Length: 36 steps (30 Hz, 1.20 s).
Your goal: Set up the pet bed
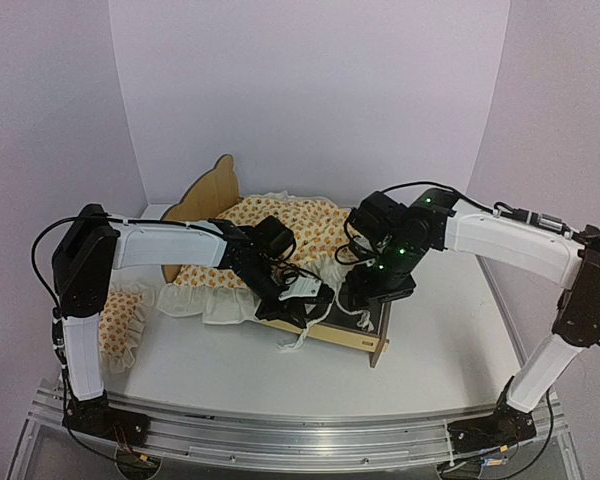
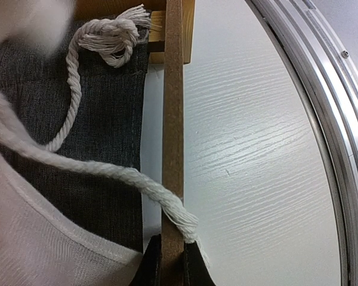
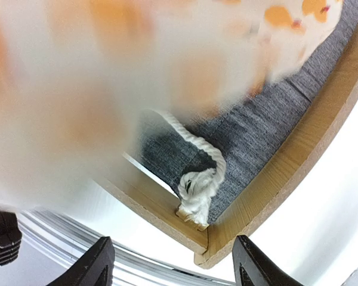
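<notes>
Left fingers [image 2: 148, 269] clench the bed [image 2: 173, 119] by its rail, a cord [image 2: 107, 170] just beside them; right fingers [image 3: 96, 265] stand released above its corner, apparently touching nothing.

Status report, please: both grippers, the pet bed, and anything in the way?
Left gripper shut on pet bed side rail. Right gripper open over the bed's foot corner. Cushion partly on frame, tie cord draped across gripped rail.

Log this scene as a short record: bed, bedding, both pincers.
pet bed: on the table, headboard at far left
cushion: lying partly on the bed
pillow: on the table by the left arm, off the bed
left pincer: shut on the bed's side rail
right pincer: open above a bed corner
tie cord: draped over the gripped rail
</notes>
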Available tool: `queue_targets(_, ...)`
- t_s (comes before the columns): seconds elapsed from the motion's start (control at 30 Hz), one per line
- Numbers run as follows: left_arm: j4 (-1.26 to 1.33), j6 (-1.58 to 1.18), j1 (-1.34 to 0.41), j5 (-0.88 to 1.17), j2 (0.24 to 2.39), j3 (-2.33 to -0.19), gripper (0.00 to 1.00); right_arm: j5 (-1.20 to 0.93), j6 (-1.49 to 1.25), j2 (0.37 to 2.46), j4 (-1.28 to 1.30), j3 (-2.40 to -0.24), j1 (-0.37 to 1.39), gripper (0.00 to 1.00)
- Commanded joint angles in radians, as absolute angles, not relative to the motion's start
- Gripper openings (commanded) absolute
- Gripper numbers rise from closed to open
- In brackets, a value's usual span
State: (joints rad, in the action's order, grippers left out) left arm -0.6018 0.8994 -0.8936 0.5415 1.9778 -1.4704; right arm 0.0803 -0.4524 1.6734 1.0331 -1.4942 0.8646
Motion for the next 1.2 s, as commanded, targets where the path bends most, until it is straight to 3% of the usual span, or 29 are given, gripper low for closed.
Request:
queue_targets(0.0, -0.567, 0.883, -0.902, 0.557, 1.977, -1.477, 0.00, 0.049, -0.477, 1.677, 1.001, -1.469, 0.860, 0.61)
queue_targets(0.4, -0.557, 0.879, -0.903, 0.551, 1.976, -1.468, 0.00, 0.187, -0.501, 1.835, 0.995, -1.452, 0.841, 0.42)
queue_targets(0.43, -0.556, 0.879, -0.903, 0.549, 1.978, -1.469, 0.00, 0.173, -0.494, 1.847, 0.993, -1.451, 0.841, 0.37)
queue_targets(0.53, -0.554, 0.875, -0.903, 0.548, 1.979, -1.473, 0.00, 0.112, -0.484, 1.870, 0.989, -1.458, 0.842, 0.04)
queue_targets(0.57, -0.553, 0.872, -0.903, 0.549, 1.979, -1.474, 0.00, 0.072, -0.476, 1.871, 0.989, -1.462, 0.841, 0.00)
queue_targets(0.83, -0.528, 0.848, -0.902, 0.525, 1.984, -1.474, 0.00, -0.379, -0.331, 1.883, 0.984, -1.427, 0.851, 0.00)
queue_targets(1.17, -0.515, 0.812, -0.902, 0.519, 1.996, -1.477, 0.00, -0.453, -0.164, 2.201, 1.002, -1.528, 0.835, 0.00)
